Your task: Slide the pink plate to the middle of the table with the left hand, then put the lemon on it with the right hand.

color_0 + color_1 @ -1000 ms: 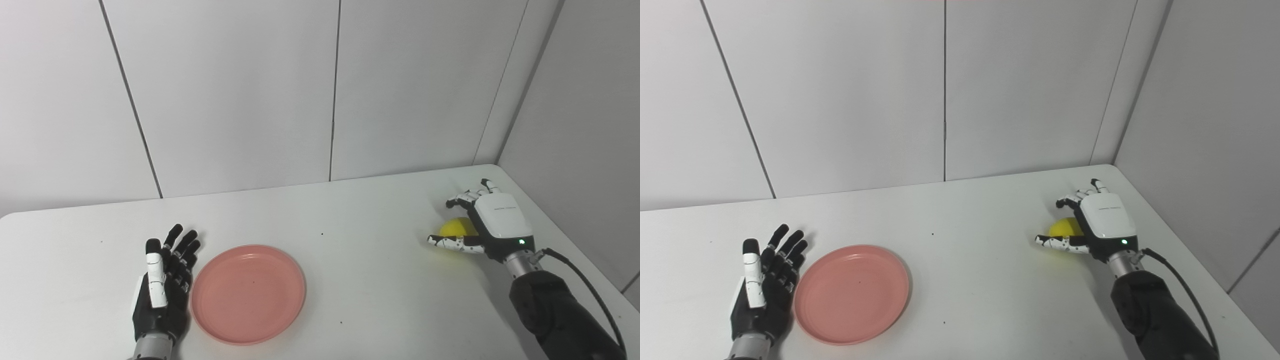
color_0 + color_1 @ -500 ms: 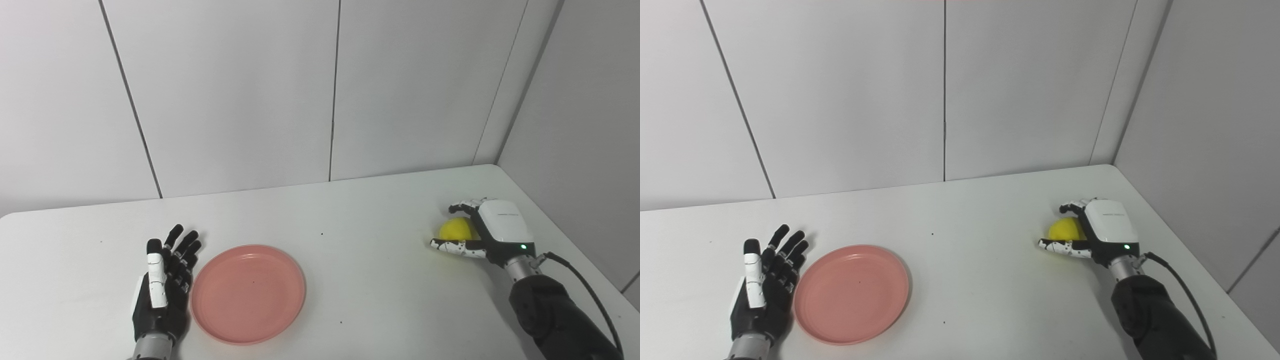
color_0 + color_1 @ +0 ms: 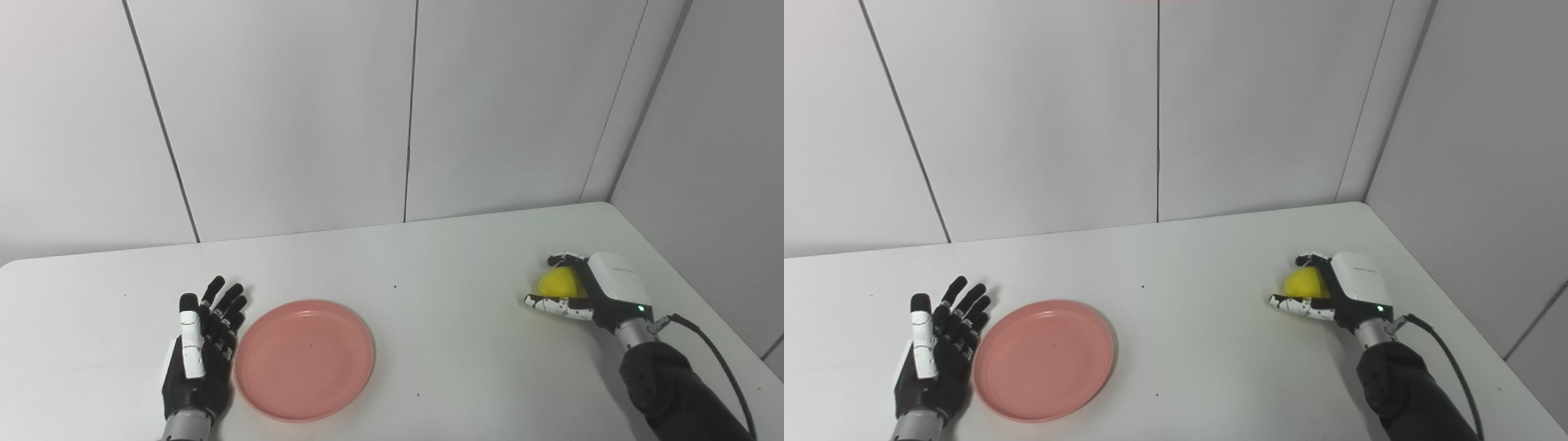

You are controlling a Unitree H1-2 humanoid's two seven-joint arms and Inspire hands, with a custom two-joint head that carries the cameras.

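plate: pink plate (image 3: 304, 359) sits on the near left of the table (image 3: 429, 269), left of centre; looks short of the middle, so the slide reads as partly done at best
left hand: left hand (image 3: 200, 350) lies flat just beside the plate's left rim, fingers spread, holding nothing; contact with the rim can't be told
lemon: lemon (image 3: 558, 283) at the right side of the table, well apart from the plate
right hand: right hand (image 3: 597, 290) curled round the lemon, thumb under its near side, fingers over the far side; grasp not yet closed, lift-off from the table not clear
left to do: close the grasp, carry the lemon leftward to the plate, set it down, let go
surroundings: white wall panels (image 3: 294, 116) behind and at right; black cable (image 3: 713, 346) trails off the right wrist
obstacles: nothing seen lying between lemon and plate
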